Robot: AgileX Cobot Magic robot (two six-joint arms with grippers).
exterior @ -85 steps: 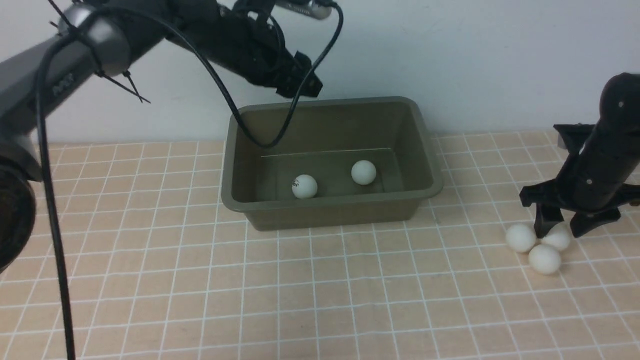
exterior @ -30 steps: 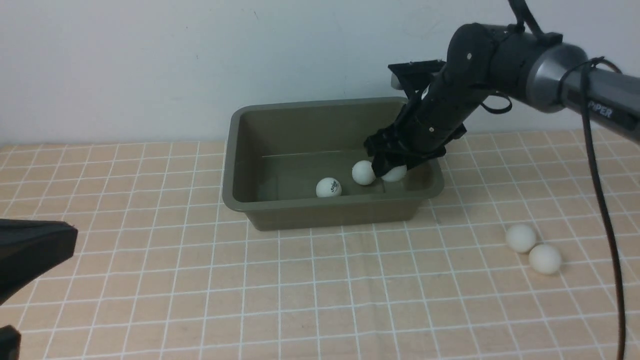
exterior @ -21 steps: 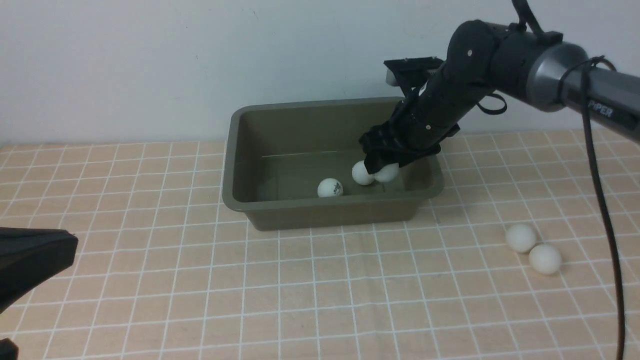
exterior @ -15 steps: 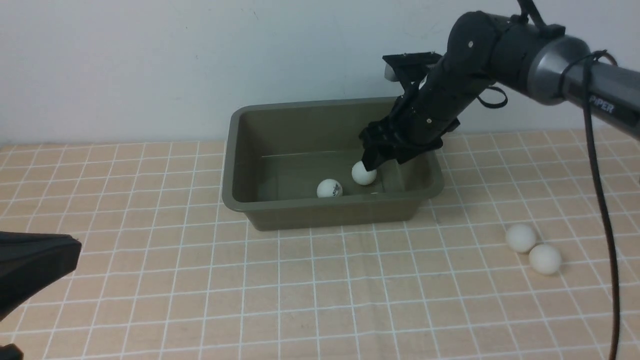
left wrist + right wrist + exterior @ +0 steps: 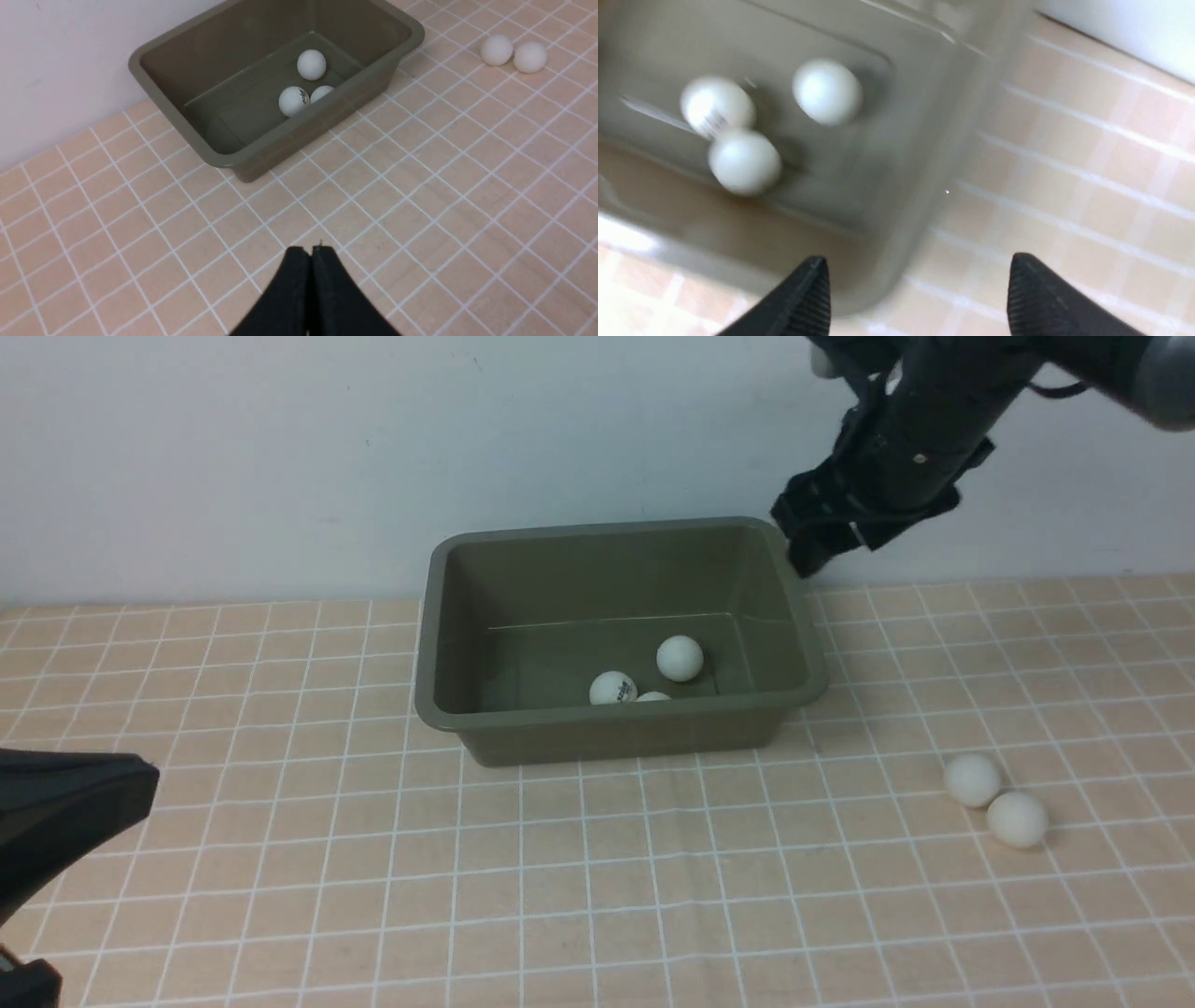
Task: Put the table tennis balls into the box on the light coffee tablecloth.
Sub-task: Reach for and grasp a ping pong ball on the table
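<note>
Here we see the right gripper (image 5: 918, 285), jaws wide and empty, raised over the far right corner of the box (image 5: 611, 735), which holds three table tennis balls (image 5: 679, 658); two more balls (image 5: 971, 779) lie side by side on the tablecloth (image 5: 560, 877) at the right, and the left gripper (image 5: 309, 252) is closed at the near left.

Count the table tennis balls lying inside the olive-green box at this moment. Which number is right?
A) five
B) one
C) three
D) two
C: the left wrist view shows three in the box: a plain ball, a logo ball and a third ball partly hidden by the near wall. The two other balls lie on the tablecloth.
</note>
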